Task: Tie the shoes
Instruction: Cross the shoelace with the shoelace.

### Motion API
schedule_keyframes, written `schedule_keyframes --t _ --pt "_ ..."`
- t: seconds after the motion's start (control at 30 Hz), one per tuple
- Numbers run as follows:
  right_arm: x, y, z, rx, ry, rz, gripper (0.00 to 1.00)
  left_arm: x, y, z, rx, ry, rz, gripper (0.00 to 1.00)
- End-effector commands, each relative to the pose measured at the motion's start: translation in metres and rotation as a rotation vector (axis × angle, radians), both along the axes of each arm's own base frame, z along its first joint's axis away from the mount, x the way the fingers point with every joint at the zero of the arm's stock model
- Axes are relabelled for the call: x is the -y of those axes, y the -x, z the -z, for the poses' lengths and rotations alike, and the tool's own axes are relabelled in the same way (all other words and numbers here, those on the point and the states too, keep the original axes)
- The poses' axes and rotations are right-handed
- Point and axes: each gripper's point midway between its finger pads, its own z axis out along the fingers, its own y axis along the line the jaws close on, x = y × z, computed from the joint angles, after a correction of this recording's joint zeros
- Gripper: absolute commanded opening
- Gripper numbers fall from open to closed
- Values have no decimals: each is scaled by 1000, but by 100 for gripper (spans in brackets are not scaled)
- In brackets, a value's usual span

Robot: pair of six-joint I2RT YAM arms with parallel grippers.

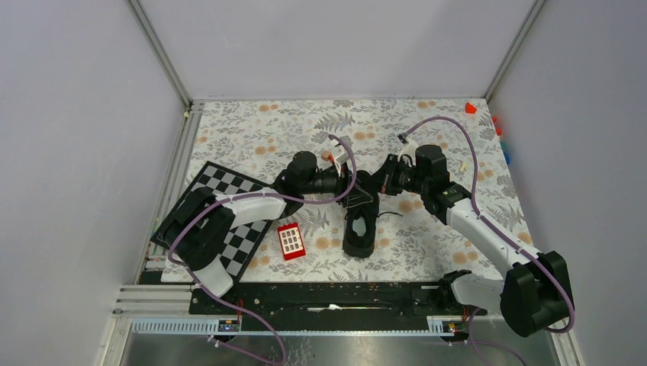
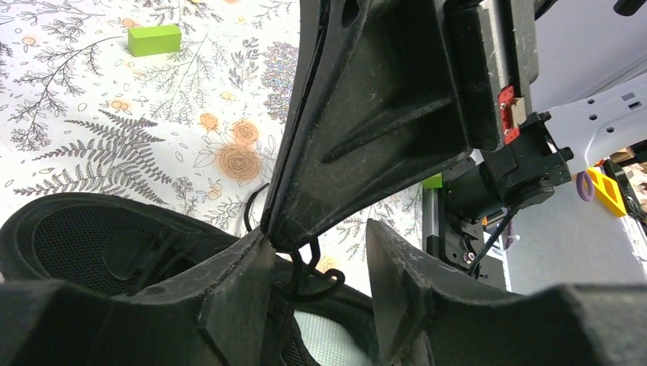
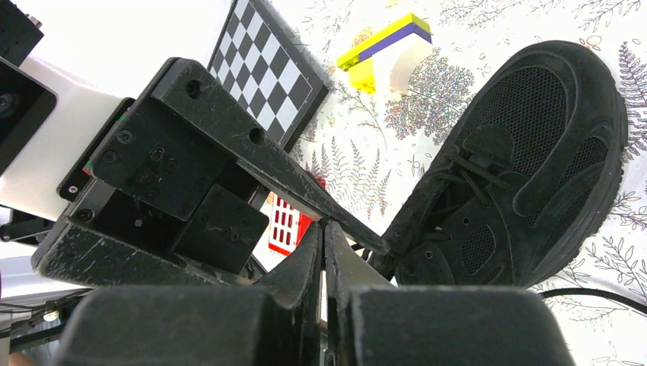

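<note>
Black low-top sneaker (image 1: 360,232) at the centre of the top view, on the floral table cover (image 1: 458,152), with a red gridded block (image 1: 291,241) just to its lower left. Checkerboard (image 1: 229,210) further left, under the left arm. Both arms bent in toward the upper end of the shoe, tips close together there.

Right gripper (image 3: 324,229): jaws pressed flat together, no gap in its own view. From the left wrist, a thin black lace (image 2: 309,263) hanging from that closed tip, so probably pinched there; hard to confirm, black on black.

Left gripper (image 2: 319,252): jaws apart, one finger low beside the shoe's opening, the other to the right. Hanging strand in the gap between them, pale insole below, nothing clamped yet.

Judged step: passing or crossing a lace end from one arm to the other, early in the knot. No bow or finished loop visible anywhere.

Next move, as a judgement: left jaws to shut on the strand just below the right tip, with some slack left, and the right to let go only after a firm hold. Risks: thin lace slipping out, or a left finger catching the shoe's edge instead.

Green block (image 2: 154,40) at the upper left of the left wrist view, well apart.
</note>
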Motion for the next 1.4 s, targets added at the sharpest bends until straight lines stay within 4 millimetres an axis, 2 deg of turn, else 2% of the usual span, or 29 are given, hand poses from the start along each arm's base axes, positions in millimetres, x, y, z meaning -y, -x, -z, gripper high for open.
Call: schedule_keyframes --t 0.0,0.07,0.13,0.23,0.33,0.8,0.83,0.9,1.0,1.07,1.17,1.2,1.27,1.33,1.37 --pt "-5 -9 -23 66 -36 -6 0 7 1 -23 68 66 31 52" --pt "-5 -9 -24 68 -36 -5 0 7 2 -23 67 65 35 48" --pt "-5 -9 -23 66 -35 -5 0 8 3 -22 61 66 38 35" --pt "-4 -8 -23 66 -35 -5 0 7 3 -21 61 65 37 12" --pt "-4 -8 -23 67 -34 -4 0 5 1 -19 70 51 20 1" --pt "-1 -6 -19 64 -25 5 0 -11 6 -19 113 -5 16 0" --pt "-1 -6 -19 63 -24 7 3 -12 7 -19 118 -6 17 0" --pt "1 -7 -21 68 -19 23 32 -14 9 -17 126 -9 19 0" --pt "7 -7 -28 97 -12 56 53 -15 11 -14 129 -13 31 0" --pt "14 -8 -38 132 -2 91 62 -14 11 -13 129 -12 38 0" --pt "30 -10 -46 183 25 176 67 -14 10 -13 132 -8 38 0" --pt "37 -10 -46 198 35 208 67 -15 9 -13 134 -5 37 0" --pt "50 -10 -41 216 59 257 53 -15 8 -13 137 -4 31 0" --pt "58 -7 -27 205 98 272 22 -17 5 -13 139 -3 23 0" --pt "60 -2 -13 169 128 258 13 -17 4 -14 139 -2 21 0"
